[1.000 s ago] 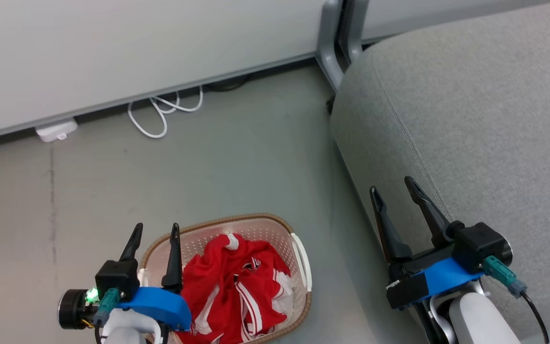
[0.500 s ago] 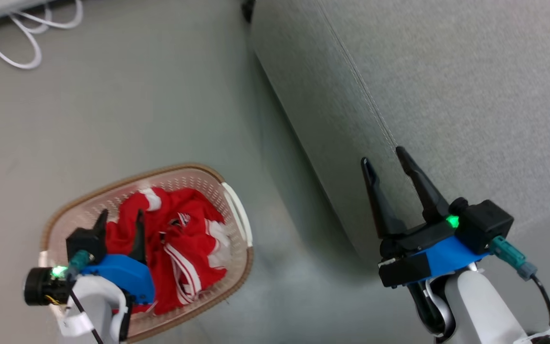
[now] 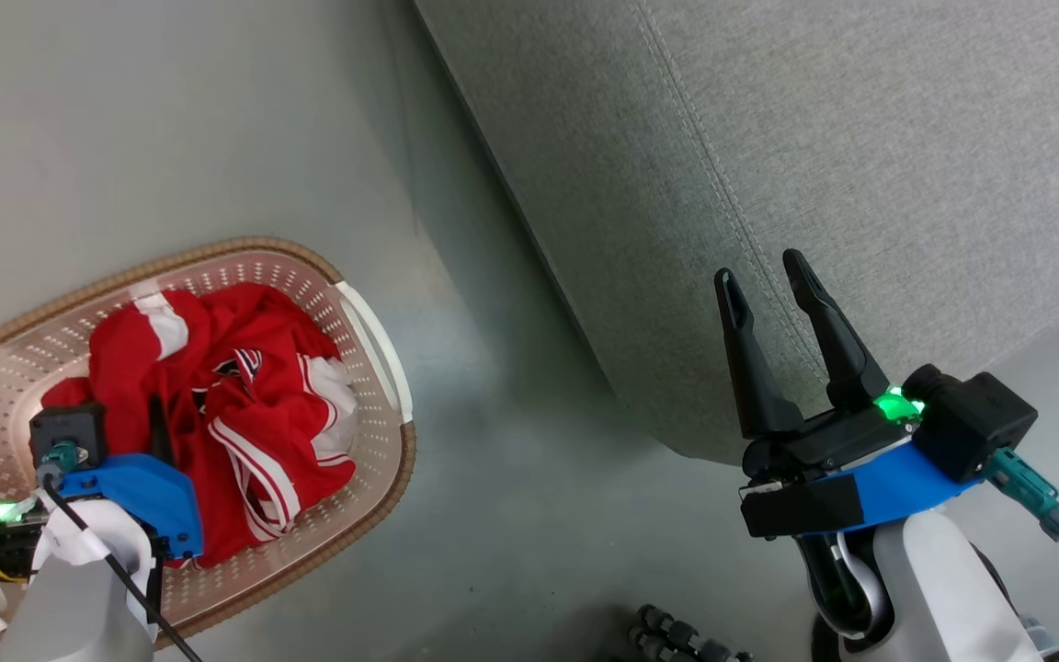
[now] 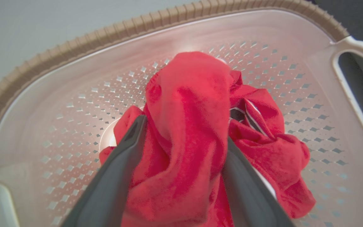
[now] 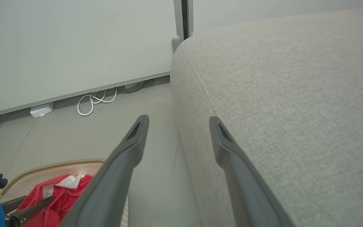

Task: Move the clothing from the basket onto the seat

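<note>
**Clothing (image 3: 217,405) is soft and light: pinch the thick bump**

Red clothes with white stripes lie in a crumpled heap inside the basket (image 3: 244,260), at the lower left of the head view. The basket sits on the floor (image 3: 493,460). The big grey seat (image 3: 860,138) fills the upper right, with a strip of floor between the two.

The left gripper (image 4: 184,132) is down in the basket. Its two dark fingers are spread wide, one on each side of a tall red bump of cloth in the middle of the left wrist view. They have not squeezed it, so nothing is held. The right gripper (image 3: 759,271) is at the lower right of the head view, in front of the seat's side. Its fingers are wide apart too and hold nothing.

The clothes look thin, floppy and very light, and they will not break. They will likely hang down and swing when lifted. Smooth sports cloth may slip out of a weak pinch. The best place to grab looks like that thick bump, where many layers bunch up. A thin edge could slide free. The pieces look tangled, so one may drag another up with it.
</note>
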